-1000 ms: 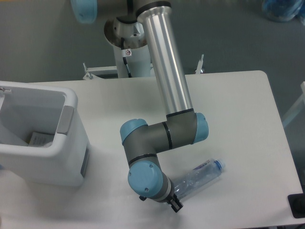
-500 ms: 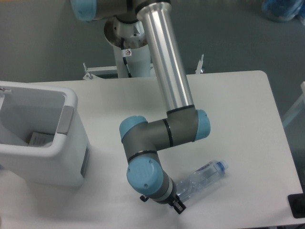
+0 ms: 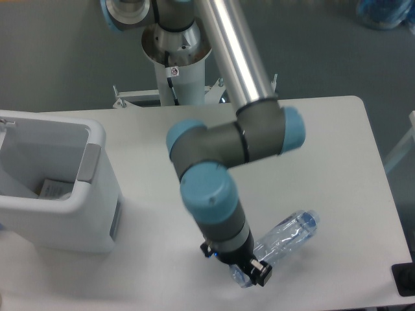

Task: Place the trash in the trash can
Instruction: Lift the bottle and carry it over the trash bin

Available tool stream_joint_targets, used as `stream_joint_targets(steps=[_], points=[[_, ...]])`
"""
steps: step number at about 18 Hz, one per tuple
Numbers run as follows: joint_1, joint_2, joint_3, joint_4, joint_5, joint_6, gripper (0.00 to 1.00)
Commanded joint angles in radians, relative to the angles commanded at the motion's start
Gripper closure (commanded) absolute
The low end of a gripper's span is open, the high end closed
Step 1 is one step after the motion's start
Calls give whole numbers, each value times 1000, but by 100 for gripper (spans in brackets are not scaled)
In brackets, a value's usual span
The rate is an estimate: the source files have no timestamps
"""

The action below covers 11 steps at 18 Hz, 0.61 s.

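Observation:
A clear plastic bottle [image 3: 287,236] with a blue cap [image 3: 310,219] slants up to the right near the table's front edge. My gripper [image 3: 251,273] is shut on its bottom end, and the wrist hides part of that end. The bottle looks raised off the table. At the left stands the white trash can [image 3: 97,139] with a grey side panel. Inside it, on the bottom, lies a white bag with dark print [image 3: 55,189].
The arm's base [image 3: 175,48] stands behind the table's far edge. A black object [image 3: 404,279] sits at the front right corner. Something blue [image 3: 382,13] lies on the floor at the top right. The arm's elbow [image 3: 233,142] hangs over mid-table.
The arm has risen toward the camera and swung right. The bottle's gripped end has come up with it, and the cap has shifted slightly right and up.

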Motion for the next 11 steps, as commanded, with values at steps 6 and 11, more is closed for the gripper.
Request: stream_joint_targets(steps=[6, 11], points=[[43, 130, -3, 0, -431, -89, 45], [87, 181, -11, 0, -807, -157, 44]])
